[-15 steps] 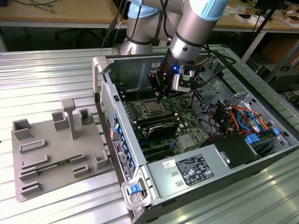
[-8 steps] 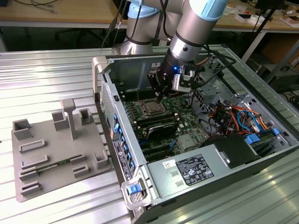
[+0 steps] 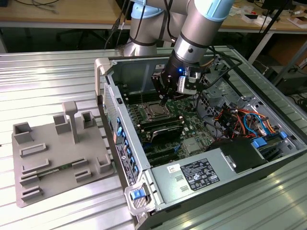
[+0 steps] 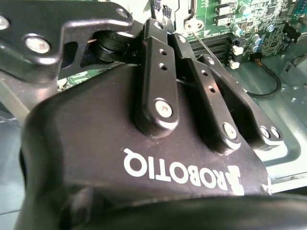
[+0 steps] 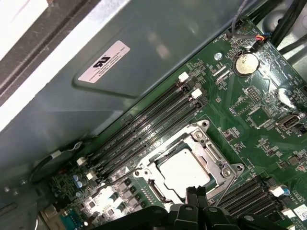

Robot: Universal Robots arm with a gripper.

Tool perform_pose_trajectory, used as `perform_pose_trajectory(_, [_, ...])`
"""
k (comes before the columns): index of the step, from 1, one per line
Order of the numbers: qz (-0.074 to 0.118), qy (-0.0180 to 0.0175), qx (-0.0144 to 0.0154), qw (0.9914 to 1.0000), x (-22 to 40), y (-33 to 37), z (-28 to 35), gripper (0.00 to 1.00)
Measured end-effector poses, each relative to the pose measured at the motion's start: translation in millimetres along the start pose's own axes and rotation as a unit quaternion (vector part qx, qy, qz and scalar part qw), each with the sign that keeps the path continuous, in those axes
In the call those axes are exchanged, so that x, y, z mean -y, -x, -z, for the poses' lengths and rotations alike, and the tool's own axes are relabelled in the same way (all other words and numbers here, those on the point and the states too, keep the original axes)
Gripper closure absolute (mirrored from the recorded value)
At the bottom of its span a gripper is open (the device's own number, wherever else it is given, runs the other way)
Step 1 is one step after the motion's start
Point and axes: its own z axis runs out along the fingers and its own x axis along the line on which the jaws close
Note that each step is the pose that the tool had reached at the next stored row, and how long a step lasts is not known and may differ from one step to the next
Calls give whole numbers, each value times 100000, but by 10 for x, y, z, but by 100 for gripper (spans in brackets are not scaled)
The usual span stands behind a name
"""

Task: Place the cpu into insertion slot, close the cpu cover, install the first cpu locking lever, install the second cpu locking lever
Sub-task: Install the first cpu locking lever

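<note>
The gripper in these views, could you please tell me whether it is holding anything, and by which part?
It is holding nothing. The gripper hangs just above the cpu cover, with the cpu seated beneath it, and its fingertips are closed.

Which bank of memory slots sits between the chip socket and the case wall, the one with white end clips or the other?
The bank with white end clips, running along the grey case wall; the other bank lies across the socket.

Open computer case [image 3: 206, 143] on the surface [image 3: 48, 86], fixture tray [image 3: 57, 153] beside it.
The tray lies to the exterior view's left of the case. Inside, the cpu [image 5: 184, 171] sits in the insertion slot [image 5: 144, 173] under the cpu cover [image 5: 213, 155], memory slots [image 5: 148, 127] alongside; the tool [image 3: 165, 98] hangs just above.
</note>
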Motion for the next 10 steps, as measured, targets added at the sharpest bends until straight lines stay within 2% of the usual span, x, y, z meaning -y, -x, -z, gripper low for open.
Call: perform_pose_trajectory(10, [1496,-135,87,99989,0,0,0,89])
